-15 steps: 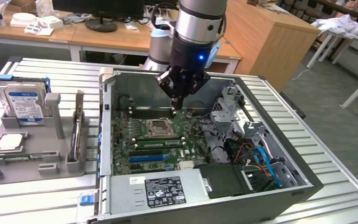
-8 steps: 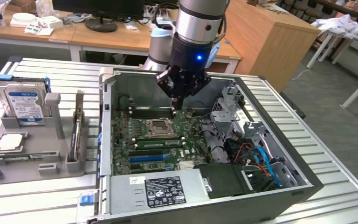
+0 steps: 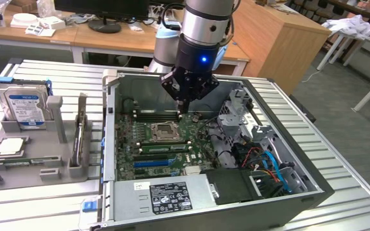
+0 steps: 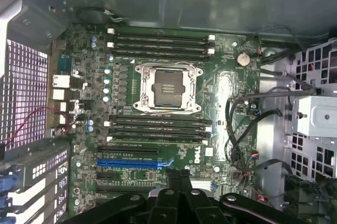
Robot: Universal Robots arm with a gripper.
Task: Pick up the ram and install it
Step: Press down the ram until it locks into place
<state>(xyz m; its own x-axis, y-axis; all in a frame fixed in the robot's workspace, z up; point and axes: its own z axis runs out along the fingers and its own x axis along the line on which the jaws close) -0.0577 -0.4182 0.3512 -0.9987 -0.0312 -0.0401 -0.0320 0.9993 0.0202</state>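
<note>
The ram (image 3: 19,162) looks to be standing on its long edge in the grey holder tray (image 3: 56,171), outside the computer case (image 3: 313,192). It is well off to the exterior view's left of the gripper (image 3: 183,110), long axis crosswise. The gripper hangs over the motherboard (image 3: 201,144), fingers pressed together, empty.

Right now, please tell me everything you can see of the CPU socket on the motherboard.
The CPU socket is a square frame that looks like silver metal, with a dark square centre and no cooler on it. It lies flat near the middle of the green motherboard, inside the open computer case. Banks of black memory slots with white clips run along two opposite sides of it. Nothing rests on it or touches it from above.
</note>
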